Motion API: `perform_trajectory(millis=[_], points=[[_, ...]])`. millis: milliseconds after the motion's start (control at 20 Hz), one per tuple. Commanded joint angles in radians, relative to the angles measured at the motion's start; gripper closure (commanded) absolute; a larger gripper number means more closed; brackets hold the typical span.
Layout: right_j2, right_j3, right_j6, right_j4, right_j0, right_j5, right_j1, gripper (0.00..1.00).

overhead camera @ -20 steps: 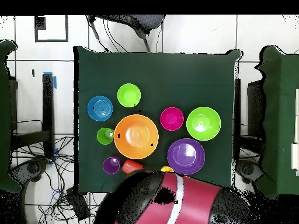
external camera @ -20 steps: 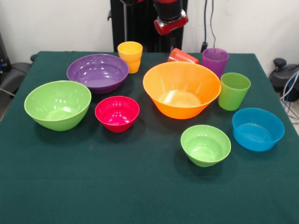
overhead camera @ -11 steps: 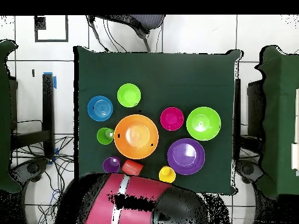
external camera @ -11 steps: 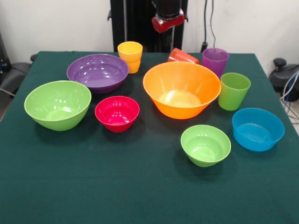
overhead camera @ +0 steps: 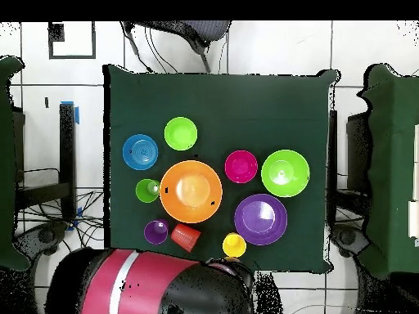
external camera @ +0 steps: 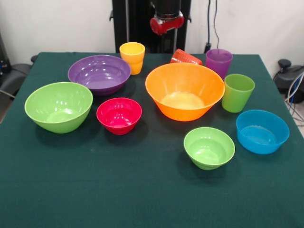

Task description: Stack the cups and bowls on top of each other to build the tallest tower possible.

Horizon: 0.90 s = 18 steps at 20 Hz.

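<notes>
Six glossy bowls sit separately on the green desk (external camera: 142,199), the orange bowl (external camera: 185,90) at center. They look light, stiff and slippery; gripping a thin rim seems best. Whether the tool is open or closed cannot be told.

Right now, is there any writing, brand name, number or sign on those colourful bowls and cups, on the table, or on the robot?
None can be read in either view.
The bowls, such as the orange bowl and blue bowl, are plain plastic with no print showing.
The cups, such as the yellow cup, show no label.
The green tablecloth is plain.
The red and black arm shows no legible marking.
</notes>
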Motion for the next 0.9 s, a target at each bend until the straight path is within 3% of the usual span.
perform_trajectory(millis=[50,550,900], points=[[-0.021,-0.165,0.051,0.126,0.042,-0.165,0.083,1.00],[-0.034,-0.175,0.046,0.180,0.050,-0.260,0.137,1.00],[0.004,-0.163,0.067,0.154,0.006,-0.361,0.143,1.00]])
